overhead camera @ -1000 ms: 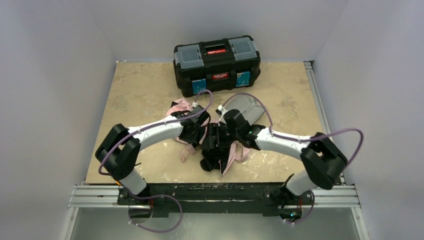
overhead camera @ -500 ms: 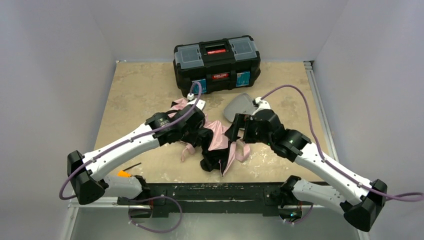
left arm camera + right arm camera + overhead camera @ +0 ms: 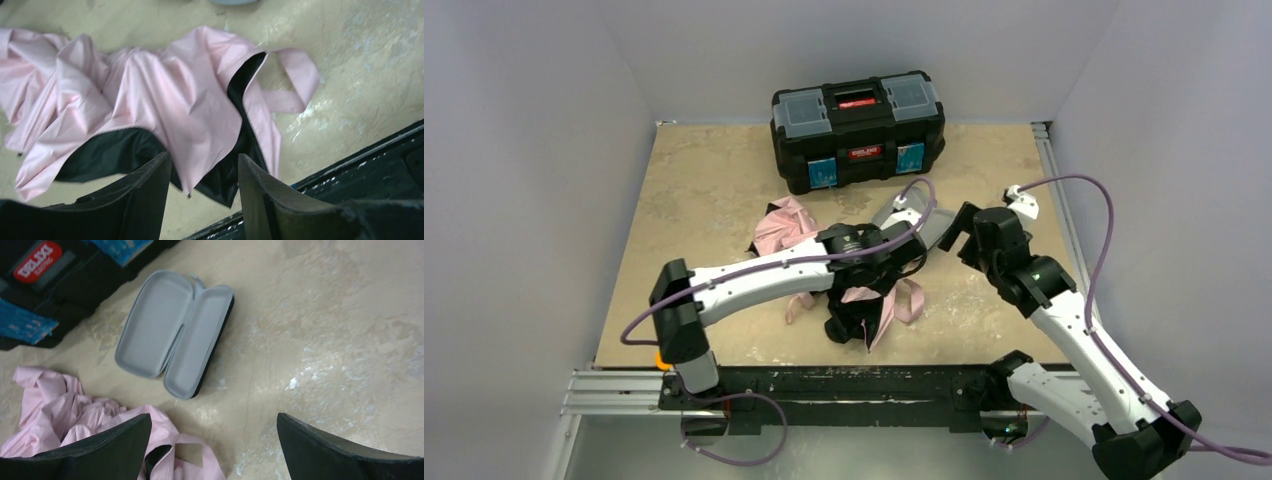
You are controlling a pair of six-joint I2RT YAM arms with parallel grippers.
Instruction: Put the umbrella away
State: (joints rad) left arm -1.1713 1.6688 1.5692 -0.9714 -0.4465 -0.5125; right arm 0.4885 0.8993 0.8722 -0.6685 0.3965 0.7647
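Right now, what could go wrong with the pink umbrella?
1. The umbrella lies crumpled with loose cloth. The open left gripper above it might pinch only cloth, which could slip out.
2. Its strap lies in a loose loop on the table and might snag on the gripper.
3. The open grey case lies close by, below the open right gripper, and could get knocked.

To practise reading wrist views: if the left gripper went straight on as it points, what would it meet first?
Most likely the umbrella, its pink fabric lying straight ahead of the open left gripper; depth is unclear.
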